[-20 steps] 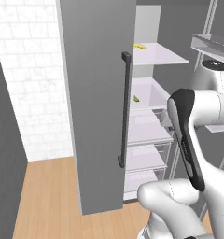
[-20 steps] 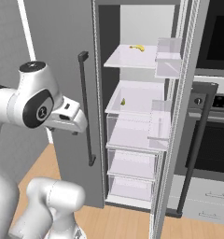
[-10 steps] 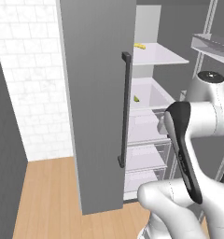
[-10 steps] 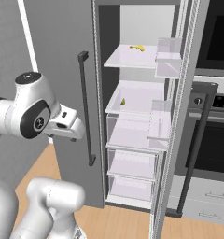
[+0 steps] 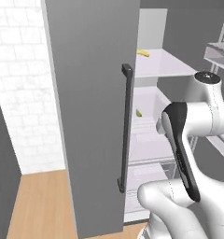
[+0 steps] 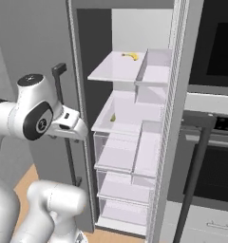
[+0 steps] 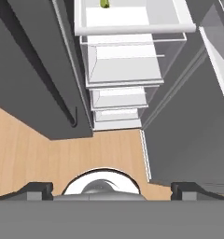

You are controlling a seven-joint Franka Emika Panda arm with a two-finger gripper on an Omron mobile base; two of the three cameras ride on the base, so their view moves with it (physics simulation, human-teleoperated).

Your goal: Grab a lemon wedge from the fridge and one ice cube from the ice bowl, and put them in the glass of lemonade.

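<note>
Yellow-green, the lemon wedge (image 6: 112, 117) sits on the fridge (image 6: 135, 142) middle shelf, well ahead of and below my hand (image 7: 111, 186), whose fingers are spread wide and empty, camera looking down the drawers to the floor.

Fridge (image 6: 82, 71) open, white shelves inside. Top shelf (image 6: 117, 71): banana (image 6: 130, 55) near back. Middle shelf (image 6: 130, 116): lemon wedge (image 6: 112, 117) at left. Clear drawers (image 6: 117, 156) below. Wood floor (image 5: 39, 205) under fridge.
</note>
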